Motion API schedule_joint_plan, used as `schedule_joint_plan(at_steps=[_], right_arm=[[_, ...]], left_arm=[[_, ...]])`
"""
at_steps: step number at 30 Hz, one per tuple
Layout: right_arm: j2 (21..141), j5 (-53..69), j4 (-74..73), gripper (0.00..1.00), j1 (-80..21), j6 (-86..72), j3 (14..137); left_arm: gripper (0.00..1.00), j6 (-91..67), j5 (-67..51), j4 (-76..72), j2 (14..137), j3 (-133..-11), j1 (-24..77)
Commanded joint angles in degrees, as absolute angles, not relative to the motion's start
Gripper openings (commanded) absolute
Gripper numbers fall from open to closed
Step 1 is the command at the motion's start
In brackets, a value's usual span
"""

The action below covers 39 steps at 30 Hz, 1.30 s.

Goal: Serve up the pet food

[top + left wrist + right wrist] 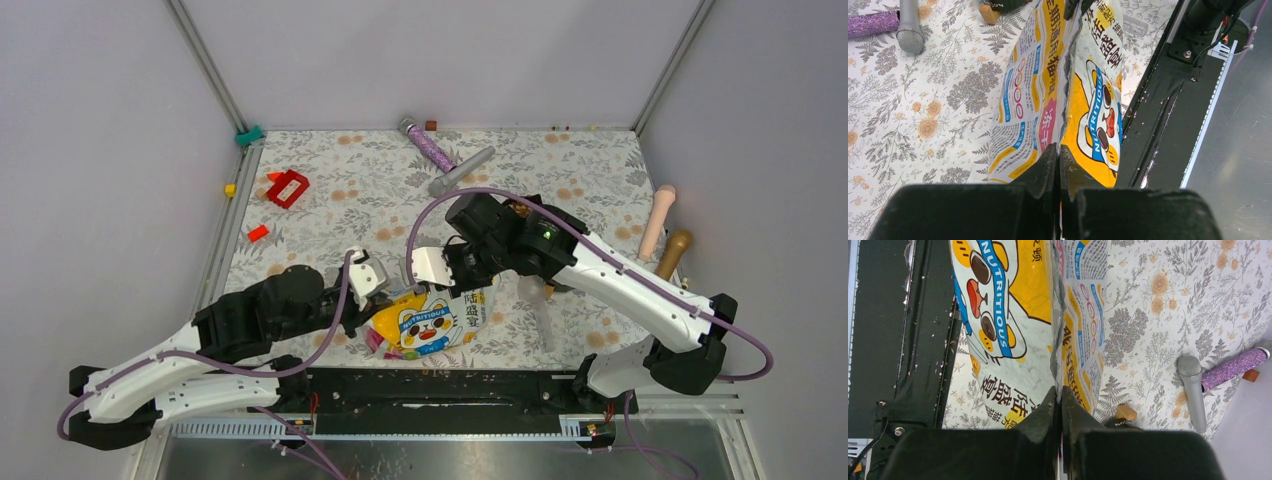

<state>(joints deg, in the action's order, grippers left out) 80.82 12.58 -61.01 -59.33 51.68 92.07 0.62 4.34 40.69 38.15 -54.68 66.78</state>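
Note:
A pet food bag (440, 320), yellow and white with a cartoon cat, hangs between my two grippers over the near edge of the floral mat. My left gripper (385, 303) is shut on the bag's top edge, seen in the left wrist view (1058, 155) with the bag (1098, 100) stretching away from it. My right gripper (452, 288) is shut on the same edge, seen in the right wrist view (1059, 392) with the bag (1013, 315) beyond it. The pet food itself is hidden; no kibble shows.
A purple microphone (432, 148) and a grey microphone (462, 170) lie at the back. A red frame (288, 188) and a red block (258, 233) lie at the left. Two wooden pestles (657, 220) lie at the right edge. A black rail (440, 385) runs along the near edge.

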Motion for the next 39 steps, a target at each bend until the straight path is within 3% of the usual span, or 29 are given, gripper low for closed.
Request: schedule_joint_plan(at_steps=[1, 2, 3, 5, 8, 14, 23, 24, 26, 27, 39], right_arm=[[77.3, 7.6, -65.0, 0.00, -59.1, 53.9, 93.7], [76.9, 6.4, -65.0, 0.06, -59.1, 54.3, 93.2], [76.5, 5.4, -65.0, 0.26, -59.1, 54.6, 92.6], [75.9, 4.0, -65.1, 0.35, -59.0, 55.3, 91.5], [75.4, 4.3, -65.7, 0.37, -59.0, 56.0, 90.7], [77.3, 4.9, -68.0, 0.32, -58.5, 56.6, 92.1], [79.0, 6.3, -68.4, 0.35, -57.9, 57.0, 92.8], [79.3, 6.6, -68.3, 0.30, -57.9, 57.0, 93.0], [79.6, 7.6, -68.4, 0.02, -57.8, 56.8, 93.6], [79.7, 8.3, -68.5, 0.00, -57.7, 56.5, 94.1], [75.8, 12.0, -69.2, 0.00, -51.9, 55.4, 94.9]], left_arm=[[0.00, 0.9, 4.6, 40.7, 34.8, -55.1, 67.0], [0.00, 1.0, 4.5, 40.8, 34.6, -55.2, 67.0], [0.00, 1.0, 4.5, 40.8, 34.5, -55.2, 67.0], [0.00, 1.0, 4.4, 40.8, 34.5, -55.3, 67.0], [0.00, 1.1, 4.3, 40.8, 34.6, -55.3, 67.0], [0.00, 1.2, 3.8, 41.0, 34.9, -55.5, 67.0], [0.00, 1.3, 2.4, 41.2, 34.1, -55.7, 67.0], [0.00, 1.3, 2.3, 41.2, 34.1, -55.7, 67.0], [0.00, 1.3, 2.1, 41.4, 34.1, -55.9, 67.0], [0.00, 1.3, 2.1, 41.5, 34.2, -56.0, 67.0], [0.00, 2.0, 0.6, 43.9, 33.3, -57.1, 67.1]])
